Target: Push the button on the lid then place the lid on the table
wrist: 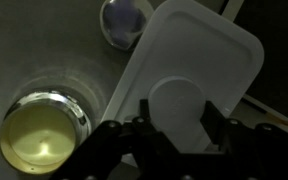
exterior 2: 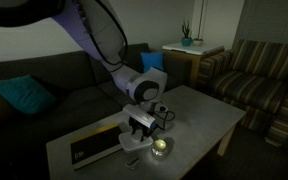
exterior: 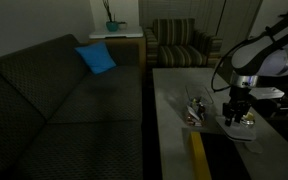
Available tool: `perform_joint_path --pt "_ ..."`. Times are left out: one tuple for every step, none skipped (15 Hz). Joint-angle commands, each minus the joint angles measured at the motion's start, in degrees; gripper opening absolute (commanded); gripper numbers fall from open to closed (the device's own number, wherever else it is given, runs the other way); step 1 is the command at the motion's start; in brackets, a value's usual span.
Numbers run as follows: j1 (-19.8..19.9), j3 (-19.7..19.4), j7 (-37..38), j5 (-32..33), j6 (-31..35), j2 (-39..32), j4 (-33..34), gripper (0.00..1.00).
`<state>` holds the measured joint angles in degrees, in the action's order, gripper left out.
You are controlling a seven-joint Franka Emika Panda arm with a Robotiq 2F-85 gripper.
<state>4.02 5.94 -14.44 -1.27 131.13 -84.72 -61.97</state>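
Note:
The flat white lid [wrist: 189, 60] fills the middle of the wrist view, with a raised round button near its lower edge. My gripper [wrist: 177, 118] stands over it, one finger on each side of the button and close against it, so it looks shut on the lid there. In both exterior views the gripper [exterior: 236, 110] [exterior 2: 142, 124] points down over the pale grey table [exterior: 174, 120] [exterior 2: 209, 112], with the lid [exterior: 240, 126] just beneath it. The lid is lifted clear of the table.
A round gold tin [wrist: 42, 135] [exterior 2: 161, 148] sits beside the lid, and a small silver round piece [wrist: 124, 20] lies beyond it. A dark sofa [exterior: 54, 100] with a blue cushion [exterior: 96, 58] runs along the table. A striped armchair [exterior: 179, 45] and a wooden side table [exterior 2: 189, 50] stand further off.

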Motion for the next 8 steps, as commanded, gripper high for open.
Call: perform_joint_path --pt "1.36 1.22 -1.95 -1.4 -3.62 0.0 0.08 0.29" --pt "1.35 1.22 -1.86 -1.53 -4.2 0.0 0.07 0.29" --pt "1.35 1.27 -1.85 -1.68 -4.88 0.0 0.11 0.29" --pt "1.34 1.29 -1.82 -1.84 -5.48 0.01 0.13 0.29" --pt "1.35 1.33 -1.81 -2.01 -5.86 0.02 0.14 0.29" --pt "1.36 1.34 -1.78 -2.17 -6.21 0.03 0.2 0.29" --pt "1.38 1.36 -1.75 -2.34 -6.41 0.04 0.22 0.29" --pt "1.39 1.35 -1.73 -2.53 -6.63 0.06 0.24 0.29"
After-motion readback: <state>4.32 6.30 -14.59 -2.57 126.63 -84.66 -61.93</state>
